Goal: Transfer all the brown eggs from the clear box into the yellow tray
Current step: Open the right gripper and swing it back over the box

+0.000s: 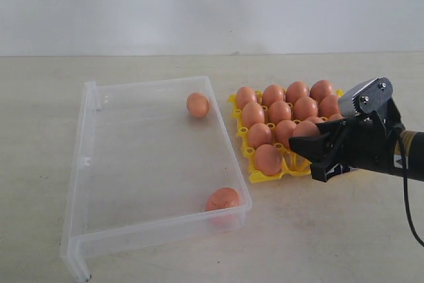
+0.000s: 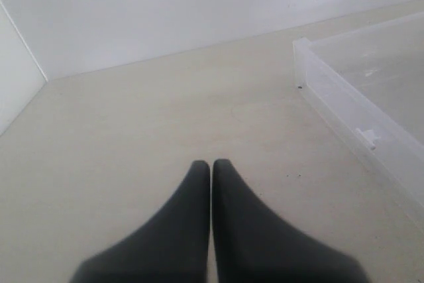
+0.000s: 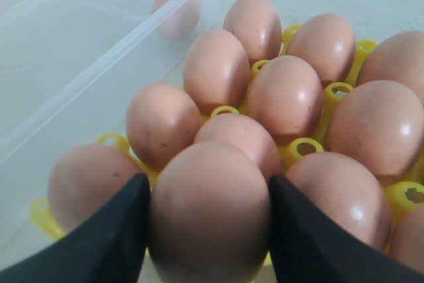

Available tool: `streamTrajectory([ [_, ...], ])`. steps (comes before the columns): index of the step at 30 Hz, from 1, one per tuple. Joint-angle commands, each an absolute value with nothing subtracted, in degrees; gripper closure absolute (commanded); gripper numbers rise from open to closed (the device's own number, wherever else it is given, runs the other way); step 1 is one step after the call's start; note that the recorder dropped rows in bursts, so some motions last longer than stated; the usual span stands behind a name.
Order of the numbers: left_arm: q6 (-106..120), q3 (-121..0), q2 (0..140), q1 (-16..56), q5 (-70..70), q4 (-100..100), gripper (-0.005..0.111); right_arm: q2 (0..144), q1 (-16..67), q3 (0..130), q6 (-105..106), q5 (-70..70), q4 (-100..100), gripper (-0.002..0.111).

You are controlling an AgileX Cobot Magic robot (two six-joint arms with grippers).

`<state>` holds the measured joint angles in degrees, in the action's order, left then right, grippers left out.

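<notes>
The right pincer [image 3: 209, 187] is clenched on one smooth reddish-brown oval egg [image 3: 209, 230], with a black finger [image 3: 112, 236] pressed to each flank. It hangs at the edge of the bright yellow openwork plastic egg tray [image 1: 257, 175]. Just ahead of its fingertips the other brown eggs [image 3: 285, 97] stand packed in rows in the tray's cups. Whether the gripped egg already sits in a cup I cannot tell.

The large shallow box of clear plastic [image 1: 86, 164] lies on the pale counter [image 1: 331, 236], beyond the tray from the right pincer, its long wall just beside the tray. Two eggs remain in it, both by that wall: the far egg [image 1: 197, 105] lies ahead of the fingertips and off to the side, and the near egg [image 1: 222, 199] sits in the box corner well apart from the pincer — on the exterior camera's side.

The left pincer [image 2: 211, 164] is clenched on nothing, its tips pressed together over bare counter, with a corner of the box ahead of it and to one side.
</notes>
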<state>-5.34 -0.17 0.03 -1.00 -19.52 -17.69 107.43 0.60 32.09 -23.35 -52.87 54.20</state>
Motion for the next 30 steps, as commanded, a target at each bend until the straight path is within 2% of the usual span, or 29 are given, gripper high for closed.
streamTrajectory([
  [1, -5.61, 0.00, 0.00, -0.78, -19.27, -17.59, 0.105, 107.51, 0.66, 32.20, -23.66, -54.18, 55.73, 0.074],
  [11, -5.61, 0.00, 0.00, -0.78, -19.27, -17.59, 0.105, 107.51, 0.80, 32.20, -23.54, -54.59, 58.28, 0.074],
  [20, -5.61, 0.00, 0.00, -0.78, -19.27, -17.59, 0.105, 107.51, 5.25, 32.20, -17.32, -49.01, 49.46, 0.074],
  [30, -5.61, 0.00, 0.00, -0.78, -19.27, -17.59, 0.105, 107.51, 5.26, 32.20, -17.98, -48.52, 48.50, 0.073],
])
